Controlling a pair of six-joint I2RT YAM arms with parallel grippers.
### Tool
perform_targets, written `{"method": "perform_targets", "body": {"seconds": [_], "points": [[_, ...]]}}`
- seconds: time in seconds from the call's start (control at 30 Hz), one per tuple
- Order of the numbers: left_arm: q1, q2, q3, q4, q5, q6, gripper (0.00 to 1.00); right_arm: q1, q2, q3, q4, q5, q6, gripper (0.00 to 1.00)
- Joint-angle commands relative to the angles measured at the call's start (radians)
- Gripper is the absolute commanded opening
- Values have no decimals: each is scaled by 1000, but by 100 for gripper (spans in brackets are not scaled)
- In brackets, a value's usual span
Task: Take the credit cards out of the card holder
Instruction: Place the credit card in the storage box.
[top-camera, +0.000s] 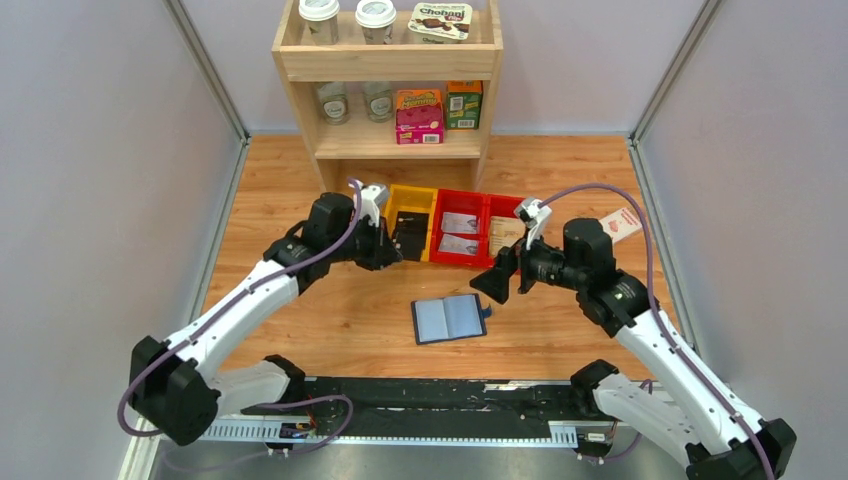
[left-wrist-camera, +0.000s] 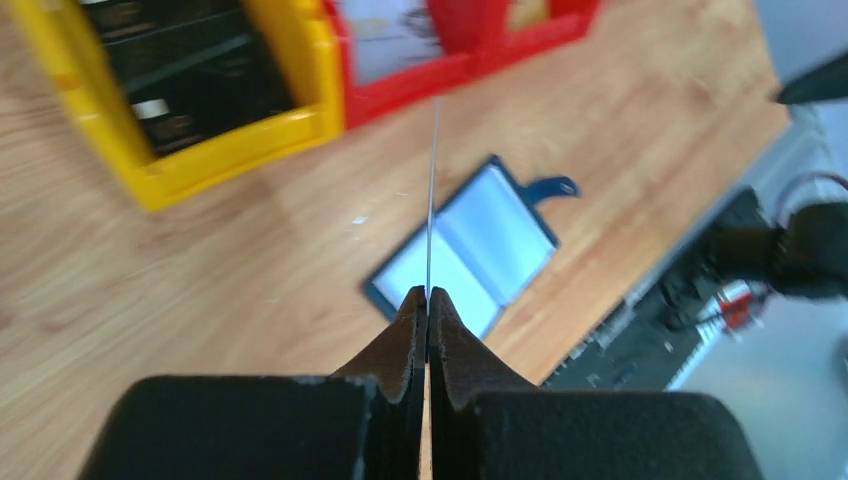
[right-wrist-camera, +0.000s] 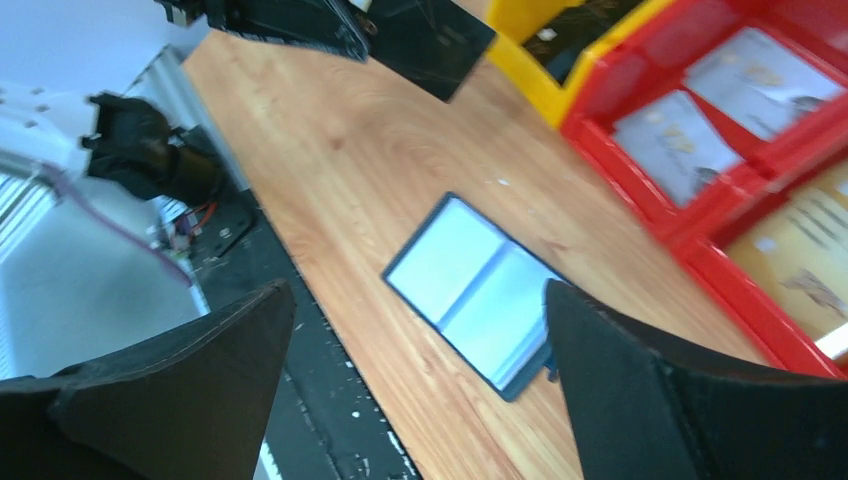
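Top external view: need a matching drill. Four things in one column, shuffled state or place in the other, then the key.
Things:
1. card holder
2. left gripper
3. right gripper
4. yellow bin

States or places:
A. open, holding nothing
B. lying open on the table
C. shut on a black credit card
D. beside the red bin, dark cards inside

Pairs: 1-B, 2-C, 3-A, 4-D

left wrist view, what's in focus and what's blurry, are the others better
Left wrist: the left tool and edge-on credit card are sharp, the card holder and yellow bin blurred. Right wrist: holder clearer, sleeves washed pale. Top external: evenly lit, sharp.
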Motion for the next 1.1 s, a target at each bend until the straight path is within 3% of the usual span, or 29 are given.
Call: {"method": "perform_targets", "body": {"seconds": [0.0, 0.17, 0.33, 0.53, 0.7, 0.87, 1.07], "points": [[79, 134, 110, -98, -128, 10, 0, -5, -78, 4, -89, 303, 3, 100], [97, 332, 245, -108, -179, 42, 0, -5, -204, -26, -123, 472, 26, 100], [105, 544, 401, -146, -177, 32, 0, -5, -319, -52, -118, 507, 31, 100], [103, 647, 463, -123, -40, 2, 1, -5, -393, -65, -126, 539, 33, 100], [103, 688, 462, -94, -6, -22, 4, -5, -399, -65, -126, 546, 36, 100], [103, 708, 482, -137, -65, -33, 18, -5, -408, -45, -155, 562, 40, 100], [103, 646, 526, -221, -185, -11, 40, -5, -453, -13, -210, 693, 42, 100]]}}
